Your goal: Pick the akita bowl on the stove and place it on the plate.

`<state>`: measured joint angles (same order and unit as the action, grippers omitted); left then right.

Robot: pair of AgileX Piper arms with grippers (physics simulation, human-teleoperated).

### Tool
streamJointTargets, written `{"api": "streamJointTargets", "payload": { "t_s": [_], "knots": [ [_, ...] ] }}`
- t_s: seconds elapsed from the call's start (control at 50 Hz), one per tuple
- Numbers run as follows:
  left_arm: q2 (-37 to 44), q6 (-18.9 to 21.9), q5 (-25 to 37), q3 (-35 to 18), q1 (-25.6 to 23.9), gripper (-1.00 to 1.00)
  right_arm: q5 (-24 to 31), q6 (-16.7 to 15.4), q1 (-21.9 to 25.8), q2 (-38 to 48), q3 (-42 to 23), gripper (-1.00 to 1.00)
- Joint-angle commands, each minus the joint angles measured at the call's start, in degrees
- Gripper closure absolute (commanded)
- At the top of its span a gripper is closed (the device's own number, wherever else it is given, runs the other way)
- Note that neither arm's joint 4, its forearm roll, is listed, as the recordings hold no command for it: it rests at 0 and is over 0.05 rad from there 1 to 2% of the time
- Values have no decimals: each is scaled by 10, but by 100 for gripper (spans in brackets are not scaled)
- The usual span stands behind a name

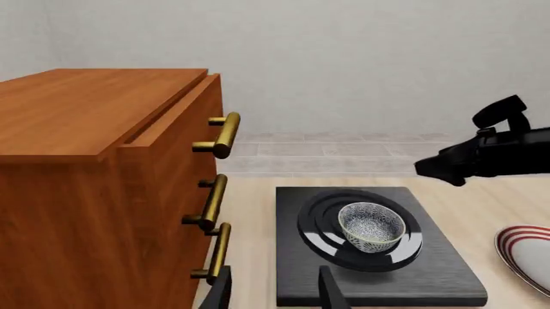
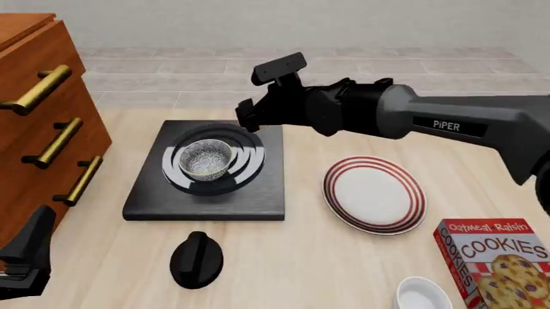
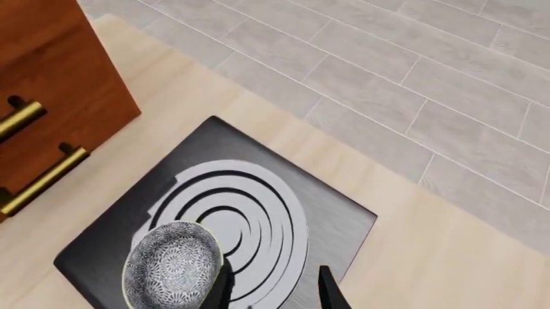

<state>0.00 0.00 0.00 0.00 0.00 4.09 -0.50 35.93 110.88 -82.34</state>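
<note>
The akita bowl (image 2: 206,159), speckled grey-white inside, stands upright on the burner rings of the black stove (image 2: 257,199). My right gripper (image 2: 245,116) hovers over the stove's far edge, just beyond the bowl and above it, open and holding nothing. In the right wrist view its fingertips (image 3: 328,286) frame the rings, with the bowl (image 3: 172,264) beside them on the stove (image 3: 339,219). The red-striped plate (image 2: 375,193) lies right of the stove. My left gripper (image 2: 35,238) sits low at the front left, open and empty, looking at the bowl (image 1: 371,225).
A wooden drawer cabinet (image 2: 43,129) with brass handles stands left of the stove. A black round knob (image 2: 197,259) lies in front of the stove. A cookie box (image 2: 494,261) and a plain white bowl (image 2: 423,295) sit at the front right.
</note>
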Motion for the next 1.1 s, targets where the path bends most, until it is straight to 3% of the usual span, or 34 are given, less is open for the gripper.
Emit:
{"api": "streamJointTargets", "payload": {
  "t_s": [0.02, 1.1],
  "knots": [
    [0, 0, 0, 0, 0, -100, 2, 8, 10, 22, -15, -100],
    [0, 0, 0, 0, 0, -100, 34, 29, 34, 119, -79, -100]
  ]
}}
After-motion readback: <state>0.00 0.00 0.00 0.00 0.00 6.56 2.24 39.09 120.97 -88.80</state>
